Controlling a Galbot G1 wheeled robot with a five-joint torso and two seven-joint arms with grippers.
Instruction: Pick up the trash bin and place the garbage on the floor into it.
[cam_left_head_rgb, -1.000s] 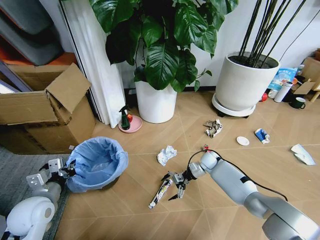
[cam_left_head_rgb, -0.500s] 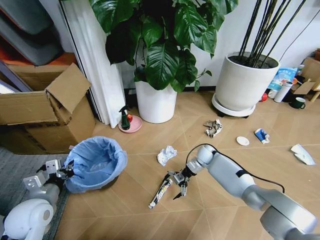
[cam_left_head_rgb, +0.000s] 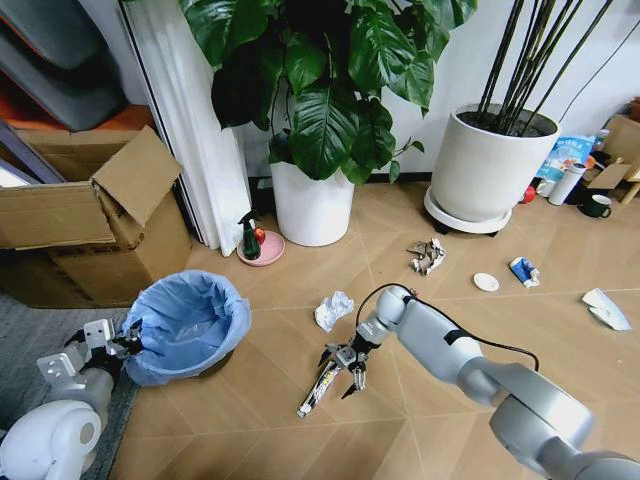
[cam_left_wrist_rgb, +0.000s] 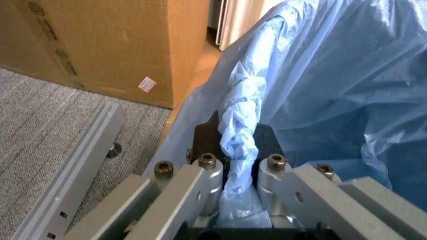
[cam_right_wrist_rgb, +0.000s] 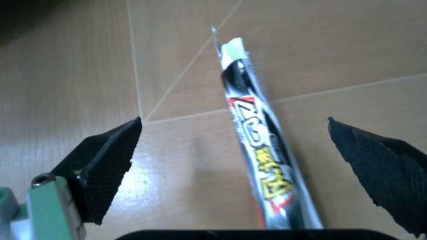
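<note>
With my left end effector (cam_left_wrist_rgb: 240, 192) clamped on the bin's (cam_left_head_rgb: 185, 328) bagged rim by the box, my right end effector (cam_right_wrist_rgb: 243, 165) hangs wide open astride the tube (cam_right_wrist_rgb: 263, 160) on the floor; next I'd lower and close.

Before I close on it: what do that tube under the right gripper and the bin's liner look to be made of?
The tube looks like glossy printed plastic or foil laminate: it shines, and its end is crimped flat. It lies between the open fingers of the right gripper. The liner of the bin looks like thin, light-blue plastic film: crinkled, semi-translucent, bunched where the left gripper pinches it.
</note>
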